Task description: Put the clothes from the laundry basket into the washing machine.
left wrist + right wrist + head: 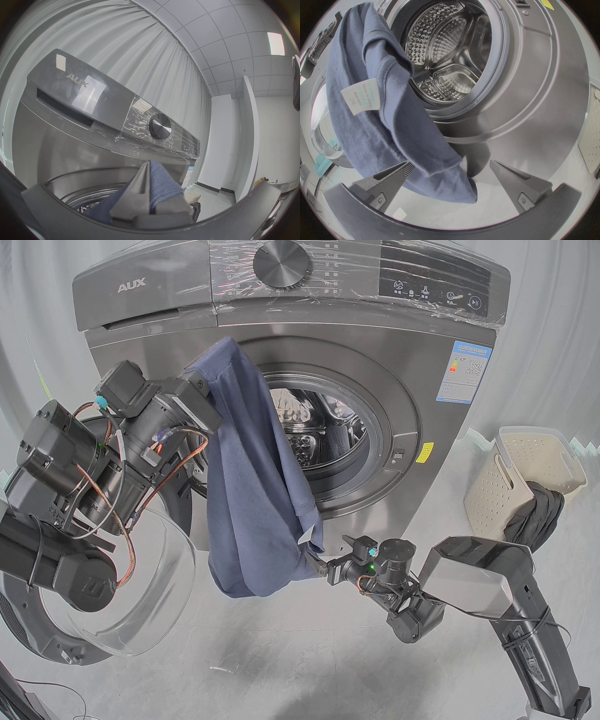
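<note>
A blue garment hangs in front of the open washing machine; its top is pinched in my left gripper, raised at the upper left of the door opening. In the left wrist view the gripper is shut on a fold of the blue garment. My right gripper sits low by the garment's lower corner. Seen from the right wrist, that gripper is open, its fingers apart, with the blue garment's hem hanging between them. The steel drum lies behind. The laundry basket stands at right.
The round glass door is swung open at lower left, under my left arm. A dark garment drapes over the basket's front. Grey floor spreads in front of the machine. Pale curtains hang behind it.
</note>
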Controlling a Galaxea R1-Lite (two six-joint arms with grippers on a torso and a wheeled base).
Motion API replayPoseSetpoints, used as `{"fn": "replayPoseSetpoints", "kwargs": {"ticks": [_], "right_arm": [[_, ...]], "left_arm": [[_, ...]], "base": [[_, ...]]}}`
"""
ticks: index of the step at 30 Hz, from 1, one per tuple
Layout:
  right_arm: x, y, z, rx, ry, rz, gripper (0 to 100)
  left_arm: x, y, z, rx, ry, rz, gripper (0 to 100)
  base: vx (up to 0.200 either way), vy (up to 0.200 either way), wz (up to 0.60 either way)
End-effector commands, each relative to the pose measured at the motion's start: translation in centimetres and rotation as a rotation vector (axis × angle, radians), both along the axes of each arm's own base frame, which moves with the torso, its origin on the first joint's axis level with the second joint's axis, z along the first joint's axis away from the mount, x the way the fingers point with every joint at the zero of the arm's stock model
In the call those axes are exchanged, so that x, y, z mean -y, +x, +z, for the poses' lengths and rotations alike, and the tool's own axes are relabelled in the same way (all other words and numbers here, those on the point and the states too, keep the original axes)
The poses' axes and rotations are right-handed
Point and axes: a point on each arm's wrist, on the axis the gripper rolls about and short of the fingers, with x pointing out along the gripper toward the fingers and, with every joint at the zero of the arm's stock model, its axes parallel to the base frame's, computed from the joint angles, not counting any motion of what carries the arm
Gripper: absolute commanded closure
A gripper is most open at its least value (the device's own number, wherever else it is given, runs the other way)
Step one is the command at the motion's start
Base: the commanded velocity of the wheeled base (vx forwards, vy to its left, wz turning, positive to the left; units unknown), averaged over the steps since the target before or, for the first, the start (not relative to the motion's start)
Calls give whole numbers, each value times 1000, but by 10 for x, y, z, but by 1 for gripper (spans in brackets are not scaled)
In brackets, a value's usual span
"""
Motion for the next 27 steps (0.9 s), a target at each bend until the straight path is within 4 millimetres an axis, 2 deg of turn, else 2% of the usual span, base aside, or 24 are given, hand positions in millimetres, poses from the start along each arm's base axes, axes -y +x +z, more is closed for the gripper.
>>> {"fn": "replayPoseSetpoints", "kwargs": {"ticks": [1,15,16,27], "right_arm": [[-5,7,-5,20,-3,3,0],[-11,16,-8,45,7,4,0],[-11,16,-8,46,8,4,100],[-7,15,-2,57,14,-2,100]], "left_arm": [[0,0,-1,-2,1,0,100],[0,1,-1,-4,2,0,100],[1,1,-2,-5,3,0,100],[0,2,-3,-8,3,1,100]], "base": [[0,0,0],[0,0,0],[0,0,0],[0,0,0]]}}
